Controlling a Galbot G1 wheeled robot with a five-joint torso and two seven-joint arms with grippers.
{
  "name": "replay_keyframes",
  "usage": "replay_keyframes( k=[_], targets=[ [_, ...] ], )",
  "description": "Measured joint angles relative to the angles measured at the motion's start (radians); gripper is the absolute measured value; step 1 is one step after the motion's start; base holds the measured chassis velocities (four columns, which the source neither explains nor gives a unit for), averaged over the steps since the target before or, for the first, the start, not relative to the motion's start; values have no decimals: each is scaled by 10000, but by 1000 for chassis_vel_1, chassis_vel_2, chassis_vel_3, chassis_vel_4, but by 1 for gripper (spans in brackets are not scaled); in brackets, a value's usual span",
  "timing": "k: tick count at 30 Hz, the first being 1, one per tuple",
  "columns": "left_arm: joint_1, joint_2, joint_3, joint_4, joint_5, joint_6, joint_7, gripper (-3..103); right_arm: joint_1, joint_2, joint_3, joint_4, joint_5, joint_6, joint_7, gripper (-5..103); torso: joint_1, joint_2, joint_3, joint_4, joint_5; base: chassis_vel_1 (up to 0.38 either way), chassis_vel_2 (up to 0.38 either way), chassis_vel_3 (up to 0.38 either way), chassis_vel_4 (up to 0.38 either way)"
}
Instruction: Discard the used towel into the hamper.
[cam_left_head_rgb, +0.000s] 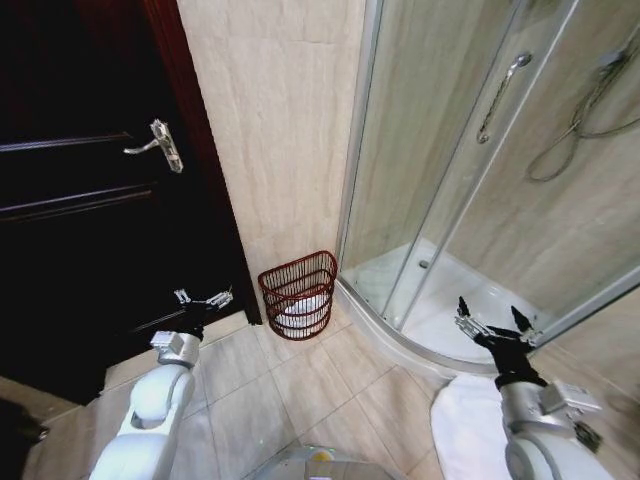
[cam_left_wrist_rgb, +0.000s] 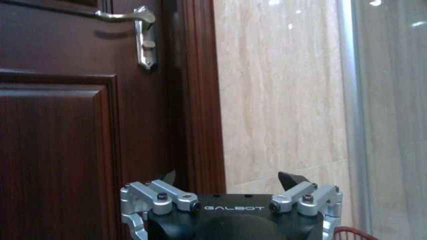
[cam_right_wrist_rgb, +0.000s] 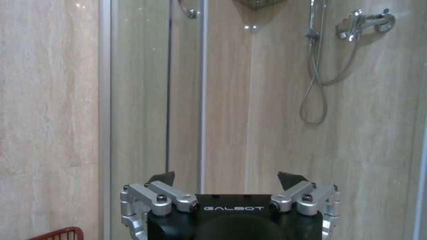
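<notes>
Beige tiled floor (cam_left_head_rgb: 300, 390): centre frame, the reddish-brown openwork wire hamper (cam_left_head_rgb: 298, 292) holds white cloth (cam_left_head_rgb: 298, 308); my left gripper (cam_left_head_rgb: 203, 299) and right gripper (cam_left_head_rgb: 491, 322) hover, fingers apart.

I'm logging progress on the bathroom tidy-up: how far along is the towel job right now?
Something white already lies inside the hamper, which stands on the floor by the shower. Whether it is the used towel I cannot tell. Nothing is in hand: the left gripper and right gripper are both open and empty. A white cloth lies on the floor beside the right arm.
</notes>
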Motion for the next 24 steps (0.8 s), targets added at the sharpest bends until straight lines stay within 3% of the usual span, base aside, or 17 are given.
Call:
replay_keyframes(
  k=[13, 24],
  targets=[
    [-9, -62, 349, -106, 200, -176, -28, 100, -43, -88, 78, -81, 159, 122, 74, 100, -2, 0, -1, 0, -1, -24, -175, 33, 158],
    [-194, -88, 707, 152, 380, -376, -38, 100, -5, -22, 1, -436, 104, 490, 58, 100, -1, -2, 0, -4, 3, -215, -260, 215, 252]
  ],
)
